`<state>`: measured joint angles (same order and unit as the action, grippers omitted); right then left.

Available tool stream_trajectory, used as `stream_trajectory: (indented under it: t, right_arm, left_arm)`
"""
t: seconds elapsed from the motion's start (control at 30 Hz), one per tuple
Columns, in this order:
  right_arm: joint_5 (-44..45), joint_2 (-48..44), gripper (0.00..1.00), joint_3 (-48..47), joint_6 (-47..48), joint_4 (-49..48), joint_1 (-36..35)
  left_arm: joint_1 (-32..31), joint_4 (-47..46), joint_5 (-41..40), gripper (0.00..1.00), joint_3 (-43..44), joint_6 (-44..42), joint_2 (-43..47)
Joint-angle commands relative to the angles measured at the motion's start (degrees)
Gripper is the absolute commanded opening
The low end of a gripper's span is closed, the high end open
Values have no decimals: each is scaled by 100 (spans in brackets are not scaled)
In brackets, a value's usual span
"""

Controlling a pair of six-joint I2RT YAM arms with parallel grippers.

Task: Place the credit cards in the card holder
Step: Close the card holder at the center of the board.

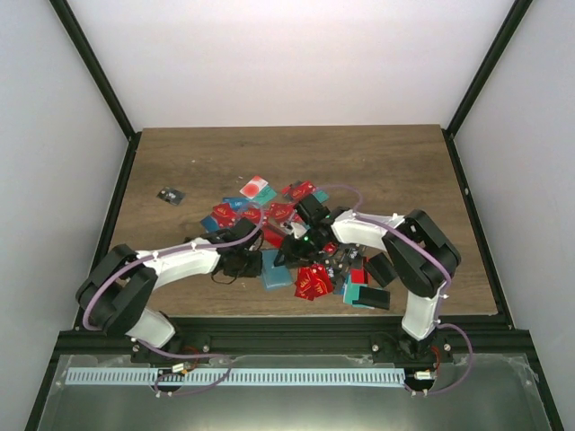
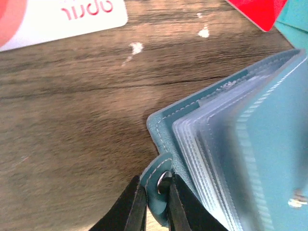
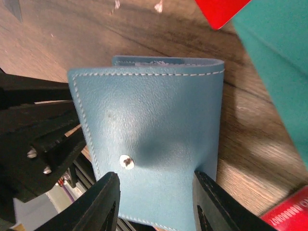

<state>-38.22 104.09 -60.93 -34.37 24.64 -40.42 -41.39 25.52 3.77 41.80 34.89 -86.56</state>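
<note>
Left gripper (image 2: 156, 206) is clamped tight on the small snap tab of the card holder (image 2: 231, 159). The metal snap sits right between its two black fingers (image 2: 136, 209), at the holder's near corner. The teal-blue holder lies open enough in this view to show a stack of clear plastic sleeves fanning out to the right.

Right gripper (image 3: 156, 204) reaches in from the other side. Its fingers (image 3: 103, 204) stand apart over the lower edge of the holder's stitched cover, just below the snap stud. Whether they actually squeeze the cover I cannot tell.

From above, both grippers meet at the holder near the front middle of the wooden table (image 1: 198, 153), at the near edge of the scattered credit cards (image 1: 278, 213), which are mostly red with some teal.

Near the holder, the left wrist view shows a white card with red lettering (image 2: 62, 19) and a red card (image 2: 255, 12) lying flat on the wood. The right wrist view has a large teal surface (image 3: 279, 72) just beside the holder.

Black cases (image 1: 381, 268) sit to the right of the pile. A small dark object (image 1: 170, 196) lies alone, well apart to the left.
</note>
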Motion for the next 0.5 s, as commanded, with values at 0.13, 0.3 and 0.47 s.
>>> stream_trajectory:
  t: [0.13, 0.3, 0.47]
  right_arm:
    - [706, 490, 43, -551, -36, 417, -390]
    - [1150, 748, 43, -823, 47, 824, -510]
    - [1465, 967, 43, -1096, 129, 1156, -728]
  left_arm:
    - [89, -406, -26, 18, -513, 404, 631]
    - [123, -793, 132, 18, -823, 471, 888]
    - [136, -1310, 227, 20, -1168, 482, 1177]
